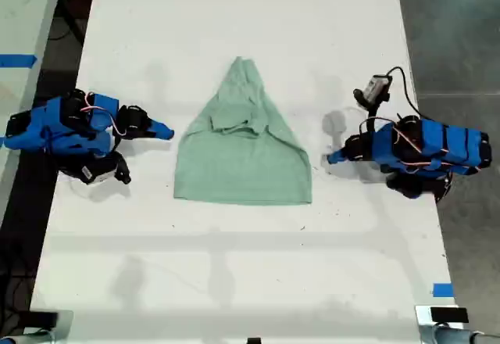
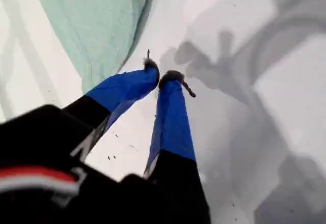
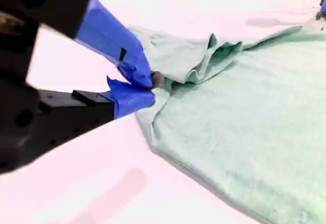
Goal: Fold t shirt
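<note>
While folded to a peak, the t shirt point(image 1: 244, 150) between my first gripper point(image 2: 162, 76) and my second gripper point(image 3: 148, 85), both clenched empty.

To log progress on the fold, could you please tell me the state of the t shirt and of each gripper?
t shirt: partly folded, upper sides turned in to a point, lying on the table.
my first gripper: shut, empty, beside the shirt and apart from it.
my second gripper: jaws close together at the shirt's edge; whether they pinch the cloth is unclear.
</note>
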Motion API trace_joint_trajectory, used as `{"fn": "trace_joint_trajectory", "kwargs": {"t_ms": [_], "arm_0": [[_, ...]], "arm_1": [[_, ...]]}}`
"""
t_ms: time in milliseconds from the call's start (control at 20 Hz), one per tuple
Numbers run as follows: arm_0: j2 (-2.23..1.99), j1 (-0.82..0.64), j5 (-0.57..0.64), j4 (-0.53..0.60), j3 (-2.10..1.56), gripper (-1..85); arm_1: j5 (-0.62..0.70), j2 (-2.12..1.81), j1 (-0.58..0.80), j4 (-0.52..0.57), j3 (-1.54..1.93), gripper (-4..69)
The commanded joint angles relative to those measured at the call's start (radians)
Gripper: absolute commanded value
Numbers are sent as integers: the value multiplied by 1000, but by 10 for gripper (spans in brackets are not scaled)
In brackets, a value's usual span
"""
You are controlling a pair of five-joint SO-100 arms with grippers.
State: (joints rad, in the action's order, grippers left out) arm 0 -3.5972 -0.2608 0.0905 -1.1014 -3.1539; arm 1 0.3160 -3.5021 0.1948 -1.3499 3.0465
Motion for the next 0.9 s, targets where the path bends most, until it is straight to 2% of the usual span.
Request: {"fn": "trace_joint_trajectory", "kwargs": {"t_ms": [0, 300, 450, 750, 800, 850], "arm_0": [[-5, -2, 9, 11, 8, 0], [-5, -3, 9, 11, 8, 0], [-5, -8, 11, 11, 8, 0], [-5, -5, 11, 12, 6, 0], [-5, -5, 11, 12, 6, 0], [-5, -5, 11, 12, 6, 0]], "arm_1": [[-8, -8, -34, 15, 46, -2], [-60, -8, 5, -71, -21, -3], [-91, 26, 35, -164, -227, -3], [-166, 821, -49, -51, -764, -1], [-166, 923, -54, -49, -838, 96], [-160, 1006, -58, -34, -888, 235]]}}
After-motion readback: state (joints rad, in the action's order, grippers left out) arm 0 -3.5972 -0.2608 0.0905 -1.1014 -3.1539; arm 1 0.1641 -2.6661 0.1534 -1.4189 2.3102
